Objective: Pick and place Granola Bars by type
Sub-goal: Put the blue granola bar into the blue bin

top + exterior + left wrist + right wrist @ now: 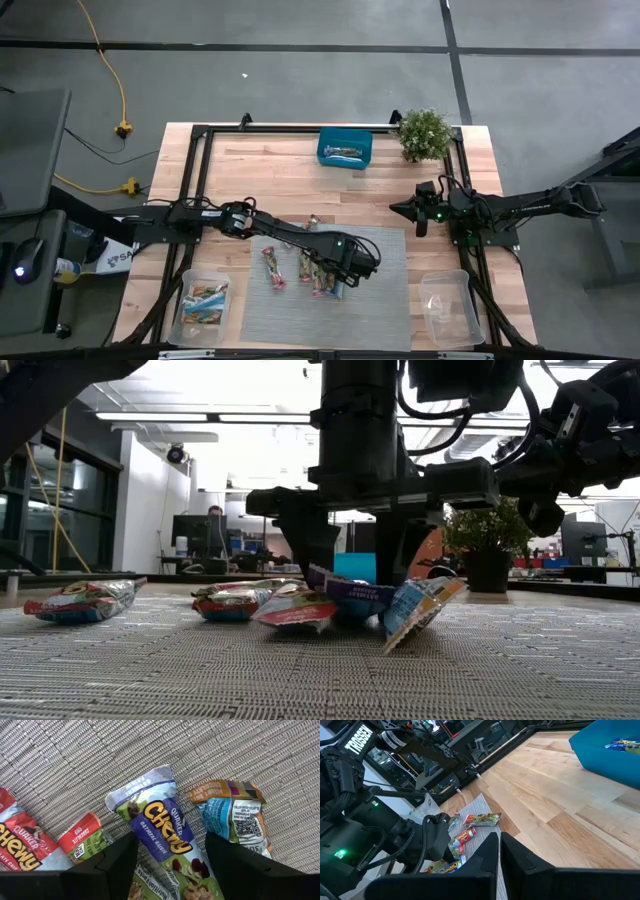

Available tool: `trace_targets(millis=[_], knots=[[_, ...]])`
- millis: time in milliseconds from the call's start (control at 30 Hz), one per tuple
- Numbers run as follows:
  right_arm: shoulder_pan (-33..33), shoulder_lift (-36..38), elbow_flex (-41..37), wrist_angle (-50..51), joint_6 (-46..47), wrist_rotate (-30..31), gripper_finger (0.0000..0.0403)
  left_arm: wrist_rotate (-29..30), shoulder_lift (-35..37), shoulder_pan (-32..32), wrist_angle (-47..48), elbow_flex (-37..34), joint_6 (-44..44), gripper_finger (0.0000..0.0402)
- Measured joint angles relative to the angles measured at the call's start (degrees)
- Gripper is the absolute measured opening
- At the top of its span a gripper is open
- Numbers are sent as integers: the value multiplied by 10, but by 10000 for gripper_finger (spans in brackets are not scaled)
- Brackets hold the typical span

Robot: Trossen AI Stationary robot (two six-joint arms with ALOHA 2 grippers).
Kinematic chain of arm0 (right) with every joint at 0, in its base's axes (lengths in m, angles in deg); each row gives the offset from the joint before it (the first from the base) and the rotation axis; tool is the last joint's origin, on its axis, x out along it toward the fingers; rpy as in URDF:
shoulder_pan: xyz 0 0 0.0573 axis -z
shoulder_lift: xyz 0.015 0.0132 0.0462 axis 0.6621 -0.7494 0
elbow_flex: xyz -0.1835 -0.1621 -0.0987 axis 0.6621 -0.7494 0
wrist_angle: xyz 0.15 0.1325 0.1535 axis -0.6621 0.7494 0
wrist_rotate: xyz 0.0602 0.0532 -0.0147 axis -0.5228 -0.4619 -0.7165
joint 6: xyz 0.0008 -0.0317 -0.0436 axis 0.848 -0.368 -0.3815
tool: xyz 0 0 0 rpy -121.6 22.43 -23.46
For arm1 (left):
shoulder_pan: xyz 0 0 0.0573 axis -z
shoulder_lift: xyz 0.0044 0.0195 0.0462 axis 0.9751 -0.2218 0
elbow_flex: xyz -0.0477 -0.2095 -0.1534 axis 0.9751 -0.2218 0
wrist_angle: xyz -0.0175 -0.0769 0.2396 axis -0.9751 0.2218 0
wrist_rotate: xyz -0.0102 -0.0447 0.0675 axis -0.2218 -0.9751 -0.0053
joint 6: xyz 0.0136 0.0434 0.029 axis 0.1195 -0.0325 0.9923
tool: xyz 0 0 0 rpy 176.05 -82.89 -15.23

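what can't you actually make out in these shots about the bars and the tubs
- Blue bar between the left gripper fingers: its lower end runs off the left wrist view's edge, and contact cannot be told.
- Left tub: high view shows wrappers inside, too small to count or sort.
- Teal box: contents too small in the high view, cut off in the right wrist view.
- Right gripper: its fingers hide part of the mat.

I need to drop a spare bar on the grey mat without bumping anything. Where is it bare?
The mat's right part, between the left gripper and the empty tub, is bare, as is its front strip. It is crowded mid-mat, where the bars lie under the open left gripper.
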State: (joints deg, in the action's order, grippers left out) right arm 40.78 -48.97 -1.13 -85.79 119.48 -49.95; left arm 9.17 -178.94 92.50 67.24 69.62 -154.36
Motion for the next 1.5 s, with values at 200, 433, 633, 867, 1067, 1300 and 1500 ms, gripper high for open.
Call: trace_targets(millis=[200, 433, 633, 867, 1067, 1300, 1500], knots=[[0, 0, 0, 0, 0, 0, 0, 0, 0, 0, -1, 0, 0, 232], [0, 0, 0, 0, 0, 0, 0, -1, 0, 0, 0, 0, 0, 232], [0, 0, 0, 0, 0, 0, 0, -4, 0, 0, -3, 0, 0, 206], [0, 0, 0, 0, 0, 0, 0, -6, -1, 1, -3, 0, 0, 140], [0, 0, 0, 0, 0, 0, 0, -6, -1, 1, -1, 0, 5, 106], [0, 0, 0, 0, 0, 0, 0, 3, -6, -3, 25, 25, 30, 89], [0, 0, 0, 0, 0, 0, 0, 31, -4, -16, 14, 63, 93, 79]])
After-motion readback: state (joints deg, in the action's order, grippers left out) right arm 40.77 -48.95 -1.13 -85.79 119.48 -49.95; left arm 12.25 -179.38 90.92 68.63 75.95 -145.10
